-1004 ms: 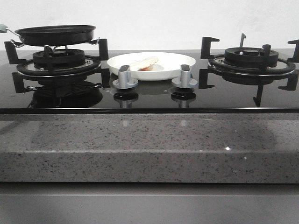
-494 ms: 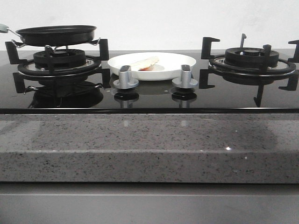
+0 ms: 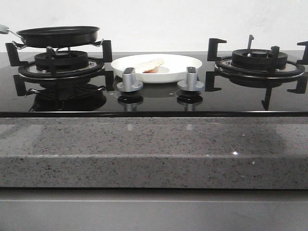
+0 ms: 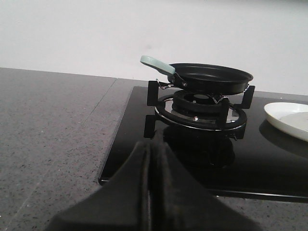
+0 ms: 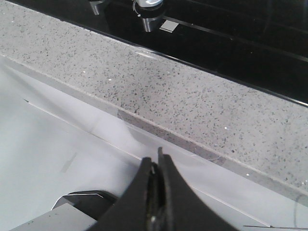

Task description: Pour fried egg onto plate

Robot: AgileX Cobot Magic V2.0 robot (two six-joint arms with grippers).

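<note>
front view: frying pan (image 3: 57, 36) on left burner (image 3: 60, 65) sits in the same place as a second ago | plate (image 3: 156, 67) with fried egg (image 3: 149, 65) likewise | nothing in the scene differs

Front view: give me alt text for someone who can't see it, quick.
A white plate holding the fried egg sits on a black glass hob between two burners, behind two silver knobs. An empty-looking black frying pan rests on the left burner; the right burner is bare. No arm or end effector appears.
</note>
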